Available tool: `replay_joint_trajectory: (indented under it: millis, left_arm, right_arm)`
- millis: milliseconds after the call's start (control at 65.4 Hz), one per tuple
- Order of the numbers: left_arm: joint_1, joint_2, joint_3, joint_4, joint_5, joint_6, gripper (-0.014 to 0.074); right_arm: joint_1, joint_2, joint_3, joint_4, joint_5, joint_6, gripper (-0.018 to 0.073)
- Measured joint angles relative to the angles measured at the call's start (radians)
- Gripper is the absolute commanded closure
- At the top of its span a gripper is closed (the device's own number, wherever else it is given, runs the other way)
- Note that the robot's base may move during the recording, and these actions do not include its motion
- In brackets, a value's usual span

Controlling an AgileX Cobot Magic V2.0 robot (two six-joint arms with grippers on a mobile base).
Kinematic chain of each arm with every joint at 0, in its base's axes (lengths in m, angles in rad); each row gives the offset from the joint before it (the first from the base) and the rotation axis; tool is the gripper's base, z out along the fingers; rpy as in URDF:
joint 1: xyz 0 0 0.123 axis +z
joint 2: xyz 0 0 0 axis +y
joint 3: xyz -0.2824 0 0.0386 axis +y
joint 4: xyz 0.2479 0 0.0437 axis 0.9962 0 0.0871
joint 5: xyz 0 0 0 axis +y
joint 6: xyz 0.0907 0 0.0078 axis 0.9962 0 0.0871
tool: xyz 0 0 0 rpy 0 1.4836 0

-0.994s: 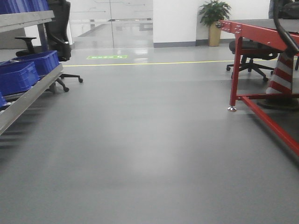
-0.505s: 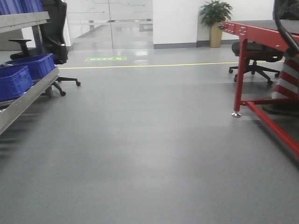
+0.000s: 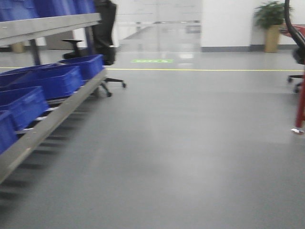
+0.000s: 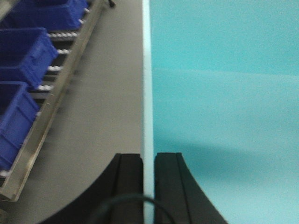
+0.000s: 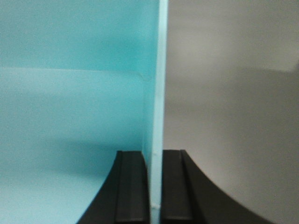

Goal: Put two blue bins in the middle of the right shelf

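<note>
Holding turquoise bin [image 4: 224, 93] from both sides, off the shelf. Pinching its left wall with left gripper [image 4: 148, 161]: jaws narrow, one black finger on each face of the thin pale edge. Pinching the opposite wall with right gripper [image 5: 155, 158] the same way, jaws narrow, wall upright between the fingers. Seeing only smooth turquoise surface of the bin in both wrist views, so cannot tell depth or contents.

Facing open grey floor [image 3: 181, 143] in the front view, somewhat blurred. Standing near shelf [image 3: 47, 132] on the left, also in view under the left wrist. Seeing a row of dark blue bins [image 3: 52, 81] side by side on its sloped lower level, more on the level above. Noting black office chair [image 3: 102, 33] at the shelf's far end, yellow floor line [image 3: 214, 70] running across behind it, potted plant [image 3: 271, 19] by the far wall at right, red frame leg [image 3: 300, 109] at the right edge.
</note>
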Motion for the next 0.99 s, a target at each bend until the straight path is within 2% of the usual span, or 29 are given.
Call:
replay_joint_trajectory:
  millis: [306,994]
  left_arm:
    - [0.001,0.000,0.000,0.011,-0.091,0.000,0.0708]
    - [0.001,0.000,0.000,0.016,-0.098,0.000,0.0708]
  right_arm:
    - [-0.002,0.000,0.000,-0.006,0.000,0.008,0.0721]
    - [-0.002,0.000,0.000,-0.008,0.000,0.008,0.0721]
